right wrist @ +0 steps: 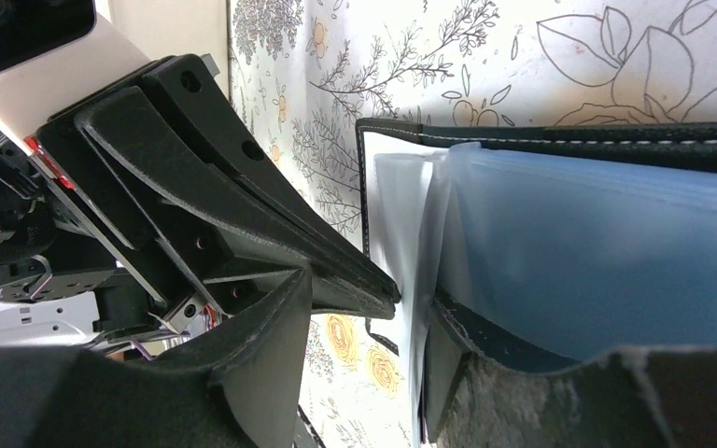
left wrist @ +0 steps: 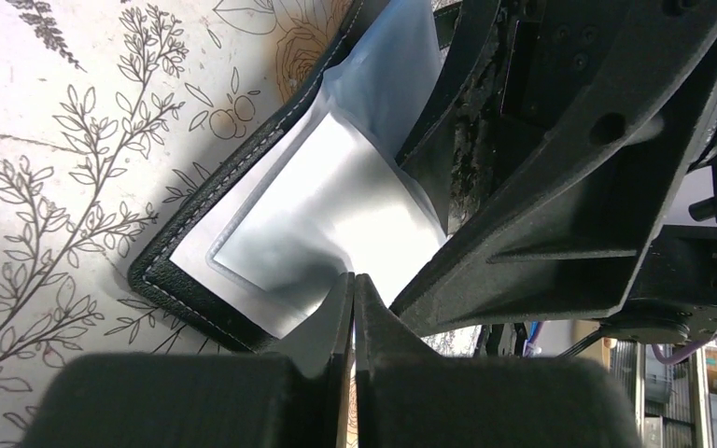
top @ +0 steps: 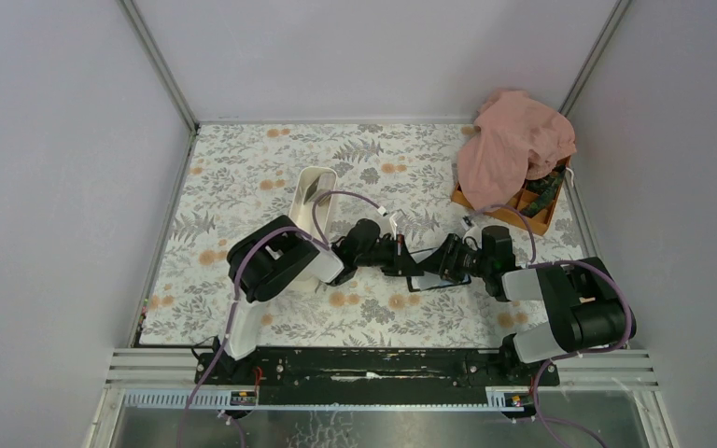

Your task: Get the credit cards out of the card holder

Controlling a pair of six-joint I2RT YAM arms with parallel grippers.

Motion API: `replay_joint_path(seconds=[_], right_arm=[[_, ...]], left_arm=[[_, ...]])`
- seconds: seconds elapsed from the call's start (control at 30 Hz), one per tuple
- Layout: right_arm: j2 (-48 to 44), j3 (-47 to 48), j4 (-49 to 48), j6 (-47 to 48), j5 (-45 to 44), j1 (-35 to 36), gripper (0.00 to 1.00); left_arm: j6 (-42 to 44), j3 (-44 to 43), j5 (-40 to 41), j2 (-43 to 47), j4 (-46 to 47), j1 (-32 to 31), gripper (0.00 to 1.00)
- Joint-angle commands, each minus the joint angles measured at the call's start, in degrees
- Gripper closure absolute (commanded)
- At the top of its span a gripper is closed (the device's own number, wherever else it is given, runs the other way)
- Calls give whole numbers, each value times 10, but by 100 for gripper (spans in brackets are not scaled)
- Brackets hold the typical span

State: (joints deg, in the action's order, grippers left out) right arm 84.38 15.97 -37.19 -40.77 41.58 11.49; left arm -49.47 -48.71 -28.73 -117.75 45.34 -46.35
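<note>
Pinching sleeve edge of card holder [left wrist: 271, 215] w/ L gripper [left wrist: 354, 282] steadies it; R gripper [right wrist: 366, 317], jaws part-open, straddles a sleeve.

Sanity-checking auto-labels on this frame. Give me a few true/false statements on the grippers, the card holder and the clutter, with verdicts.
1. The left gripper is closed. True.
2. The right gripper is clamped fully shut. False: its jaws stand apart, with the edge of a clear sleeve in the gap.
3. The card holder lies open on the floral table cover, between the two grippers. True.
4. The pink cloth is draped over the white tray. False: it lies on the orange box at the far right, and the tray is uncovered.
</note>
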Motion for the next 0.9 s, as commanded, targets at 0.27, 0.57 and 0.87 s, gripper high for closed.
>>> replay_joint_path(seconds=[0.27, 0.57, 0.87], right_arm=[[-39, -2, -13, -5, 7, -11, 56], [-51, -2, -4, -4, 15, -22, 62], [-102, 7, 84, 37, -18, -36, 62]], left_arm=[[-9, 64, 4, -34, 46, 14, 98], [-13, 71, 0, -55, 62, 23, 98], [-30, 69, -14, -82, 93, 30, 98]])
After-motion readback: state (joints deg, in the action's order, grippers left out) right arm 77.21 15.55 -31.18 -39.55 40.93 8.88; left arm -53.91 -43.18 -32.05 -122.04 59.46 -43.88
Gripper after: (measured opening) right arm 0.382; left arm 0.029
